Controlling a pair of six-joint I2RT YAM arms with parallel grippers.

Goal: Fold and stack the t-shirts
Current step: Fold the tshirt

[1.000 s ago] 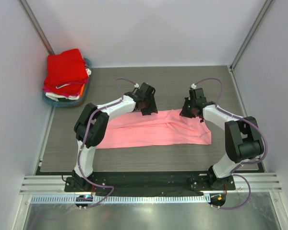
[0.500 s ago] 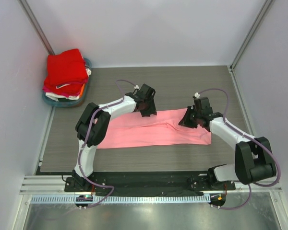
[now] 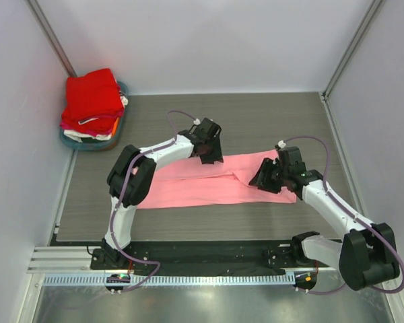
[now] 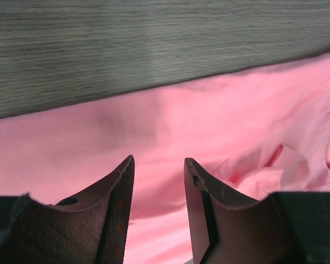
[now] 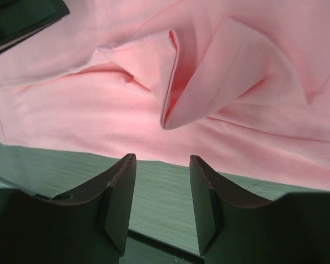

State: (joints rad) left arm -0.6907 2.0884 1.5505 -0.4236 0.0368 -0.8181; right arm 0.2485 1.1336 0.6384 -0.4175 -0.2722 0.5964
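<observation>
The right claw (image 3: pixel 261 179) has come back towards the near edge since a second ago. Then it sat shut at the far hem of the pink shirt (image 3: pixel 195 188); now its jaws stand apart with nothing between them, and its elbow has swung out to the near right. The left claw (image 3: pixel 211 157) has shifted only slightly to the right. The shirt has stayed a long strip on the table (image 3: pixel 256 121), reaching from under the left claw across to under the right one. The stack (image 3: pixel 91 94) has not changed; it lies on the tray (image 3: pixel 74 143), well off to the left claw's far left.

In the right wrist view, the right claw (image 5: pixel 162 158) hangs over bare table just short of the shirt (image 5: pixel 71 110). A folded flap (image 5: pixel 209 82) lies just beyond its tips. In the left wrist view, the left claw (image 4: pixel 158 160) is also open and empty. Pink cloth (image 4: pixel 181 121) lies below and beyond it, with bare table past the hem.

From above, both claws read as dark lumps and their gaps cannot be made out. The left arm covers part of the shirt's left end. Under the stack's red top, only thin edges of other colours show. A dark shape in the top left corner of the right wrist view is cut off; it is part of the left claw.
</observation>
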